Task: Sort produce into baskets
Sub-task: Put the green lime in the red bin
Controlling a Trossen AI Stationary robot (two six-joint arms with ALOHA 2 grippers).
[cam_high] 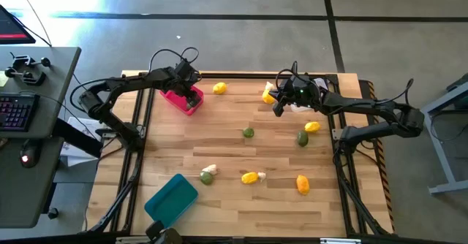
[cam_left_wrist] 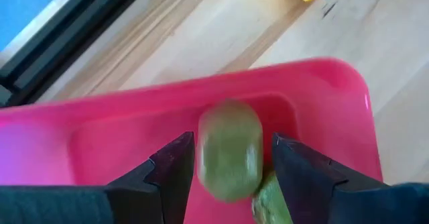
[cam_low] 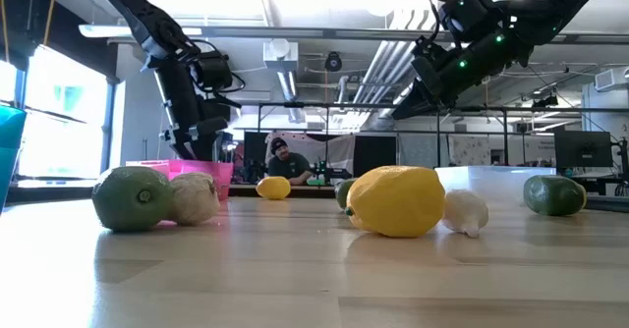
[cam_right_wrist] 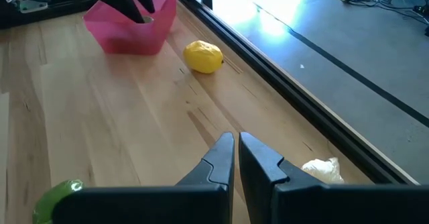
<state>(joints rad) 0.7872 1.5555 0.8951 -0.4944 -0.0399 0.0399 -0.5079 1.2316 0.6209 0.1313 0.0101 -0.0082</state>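
My left gripper (cam_left_wrist: pixel 231 163) points steeply down over the pink basket (cam_left_wrist: pixel 322 90) at the table's far left (cam_high: pixel 183 99), and it is open. A dull green fruit (cam_left_wrist: pixel 230 150) shows blurred between its fingers, with a gap on each side, above the basket floor. Another green piece (cam_left_wrist: pixel 271 197) lies in the basket beside it. My right gripper (cam_right_wrist: pixel 236 150) hangs shut with nothing in it above the far right of the table (cam_high: pixel 278 111). The teal basket (cam_high: pixel 172 198) sits at the near left edge.
Loose produce lies on the wood: a lemon (cam_high: pixel 219 88) next to the pink basket, green ones (cam_high: pixel 248 133) (cam_high: pixel 303 137), a lemon (cam_high: pixel 312 126), a garlic with a green one (cam_high: pixel 208 174), and yellow-orange ones (cam_high: pixel 250 177) (cam_high: pixel 303 183). A white piece (cam_right_wrist: pixel 322 170) lies below my right gripper.
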